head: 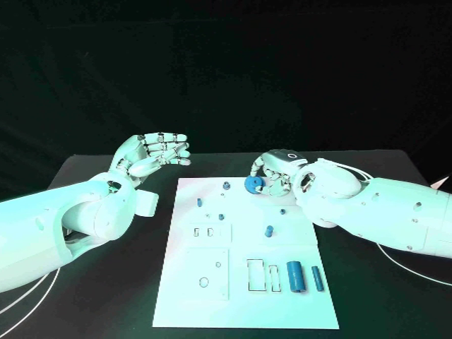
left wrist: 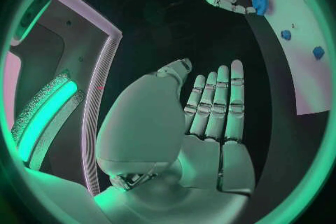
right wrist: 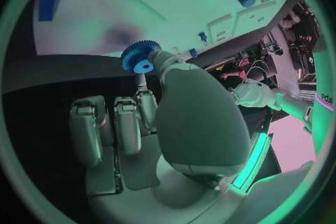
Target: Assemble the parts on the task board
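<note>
Gear [head: 253, 184] on edge, right hand [head: 277, 171] pinching

The tabletop [head: 104, 282] is black. The task board [head: 186, 296] on it is white. The right hand [head: 275, 173] is silver, and the gear [head: 253, 184] in its fingers is blue with small teeth all around its edge. The left hand [head: 155, 155] is silver too, and both arms are white. Near the right side of the board lie two blue cylinders [head: 295, 277]. Small blue pegs [head: 270, 230] dot the middle of the board. Thin dark outlines mark its slots [head: 258, 275].
</note>
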Robot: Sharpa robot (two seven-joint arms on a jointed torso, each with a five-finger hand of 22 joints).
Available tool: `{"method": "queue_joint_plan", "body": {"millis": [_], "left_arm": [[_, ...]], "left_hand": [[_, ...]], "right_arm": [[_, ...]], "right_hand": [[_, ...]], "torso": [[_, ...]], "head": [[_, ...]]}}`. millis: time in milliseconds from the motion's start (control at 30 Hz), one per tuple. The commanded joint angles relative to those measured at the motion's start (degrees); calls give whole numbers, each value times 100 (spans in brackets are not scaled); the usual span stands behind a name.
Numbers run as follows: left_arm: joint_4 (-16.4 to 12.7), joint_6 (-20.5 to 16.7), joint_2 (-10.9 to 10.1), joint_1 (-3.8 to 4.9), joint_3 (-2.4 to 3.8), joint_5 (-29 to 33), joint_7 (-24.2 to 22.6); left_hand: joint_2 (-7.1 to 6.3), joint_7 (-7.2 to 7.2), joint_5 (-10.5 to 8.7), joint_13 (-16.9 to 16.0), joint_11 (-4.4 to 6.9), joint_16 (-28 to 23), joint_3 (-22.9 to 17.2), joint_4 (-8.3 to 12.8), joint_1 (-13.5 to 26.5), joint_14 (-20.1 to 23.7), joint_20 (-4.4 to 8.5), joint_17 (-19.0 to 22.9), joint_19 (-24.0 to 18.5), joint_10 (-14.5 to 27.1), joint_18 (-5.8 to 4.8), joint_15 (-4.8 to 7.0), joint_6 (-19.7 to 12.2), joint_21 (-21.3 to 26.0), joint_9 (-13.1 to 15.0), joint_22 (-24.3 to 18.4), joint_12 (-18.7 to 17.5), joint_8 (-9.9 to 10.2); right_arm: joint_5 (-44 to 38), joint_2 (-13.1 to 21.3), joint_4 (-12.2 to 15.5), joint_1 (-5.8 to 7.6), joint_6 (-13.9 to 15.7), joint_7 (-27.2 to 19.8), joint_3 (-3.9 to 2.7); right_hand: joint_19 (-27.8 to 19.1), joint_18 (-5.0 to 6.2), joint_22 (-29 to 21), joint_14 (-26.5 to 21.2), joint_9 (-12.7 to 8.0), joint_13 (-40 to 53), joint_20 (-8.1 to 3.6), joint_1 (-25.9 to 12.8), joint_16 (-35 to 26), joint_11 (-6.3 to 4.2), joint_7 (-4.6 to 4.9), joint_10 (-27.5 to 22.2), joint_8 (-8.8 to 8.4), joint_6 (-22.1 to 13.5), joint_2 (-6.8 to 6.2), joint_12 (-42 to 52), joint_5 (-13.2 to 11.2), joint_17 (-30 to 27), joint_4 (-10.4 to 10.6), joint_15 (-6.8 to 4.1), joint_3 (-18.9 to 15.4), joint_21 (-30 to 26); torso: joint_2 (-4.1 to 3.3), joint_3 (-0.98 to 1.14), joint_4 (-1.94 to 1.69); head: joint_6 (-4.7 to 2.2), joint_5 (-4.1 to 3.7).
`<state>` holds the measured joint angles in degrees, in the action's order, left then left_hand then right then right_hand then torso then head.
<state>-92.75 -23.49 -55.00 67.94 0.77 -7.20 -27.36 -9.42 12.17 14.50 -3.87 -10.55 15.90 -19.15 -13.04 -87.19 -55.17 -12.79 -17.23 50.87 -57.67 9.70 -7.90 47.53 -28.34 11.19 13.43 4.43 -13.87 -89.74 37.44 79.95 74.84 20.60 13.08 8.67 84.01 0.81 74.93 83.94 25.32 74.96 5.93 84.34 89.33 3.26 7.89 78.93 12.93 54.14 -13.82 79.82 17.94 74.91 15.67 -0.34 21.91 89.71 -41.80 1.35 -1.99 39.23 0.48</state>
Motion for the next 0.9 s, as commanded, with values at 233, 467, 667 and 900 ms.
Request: {"method": "queue_joint_plan", "body": {"millis": [233, 467, 667, 900], "left_arm": [[0, 94, 62, 8, 5, 12, -20], [5, 90, 80, 8, 5, 12, -14], [-3, 91, 84, 9, 5, 12, -12], [-10, 87, 86, 9, 6, 12, -13]], "left_hand": [[3, 170, -31, -7, -10, 25, -23, -8, 10, -18, 2, -5, -55, -31, 38, 17, 29, -16, 7, 5, -30, 3], [3, 170, -31, -7, -10, 25, -23, -8, 10, -18, 2, -5, -55, -31, 38, 17, 29, -16, 7, 5, -30, 3], [3, 170, -31, -7, -10, 25, -23, -8, 10, -18, 2, -5, -55, -31, 38, 17, 29, -16, 7, 5, -30, 3], [0, 174, -31, -6, -13, 26, -31, 0, 10, -14, 3, -16, -70, -30, 37, 17, 24, -38, 6, 19, -36, 7]], "right_arm": [[-468, -546, 28, -31, 434, 151, -3], [-473, -885, -215, -169, 379, 158, 11], [-467, -1046, -376, -307, 290, 182, 19], [-466, -1176, -550, -394, 197, 203, 21]], "right_hand": [[599, -81, 1507, 577, 4, 235, -35, -97, 23, -2, 2, 52, 39, 50, 8, 37, 47, 1387, -4, -31, 58, 29], [599, -81, 1507, 579, 0, 244, -35, -116, 26, 4, 9, 59, 30, 37, 2, 42, 54, 1395, -4, -29, 77, 29], [599, -81, 1507, 579, -3, 231, -34, -136, 25, 9, 15, 48, 24, 29, -8, 30, 44, 1393, -5, -26, 88, 29], [599, -81, 1507, 580, -6, 231, -31, -165, 26, 15, 22, 47, 19, 22, -20, 28, 18, 1396, -5, -20, 103, 29]], "torso": [[-8, -14, -21], [-19, -8, -11], [-14, -4, -13], [-10, -5, -12]], "head": [[-14, -3], [-6, 28], [11, 48], [32, 52]]}}
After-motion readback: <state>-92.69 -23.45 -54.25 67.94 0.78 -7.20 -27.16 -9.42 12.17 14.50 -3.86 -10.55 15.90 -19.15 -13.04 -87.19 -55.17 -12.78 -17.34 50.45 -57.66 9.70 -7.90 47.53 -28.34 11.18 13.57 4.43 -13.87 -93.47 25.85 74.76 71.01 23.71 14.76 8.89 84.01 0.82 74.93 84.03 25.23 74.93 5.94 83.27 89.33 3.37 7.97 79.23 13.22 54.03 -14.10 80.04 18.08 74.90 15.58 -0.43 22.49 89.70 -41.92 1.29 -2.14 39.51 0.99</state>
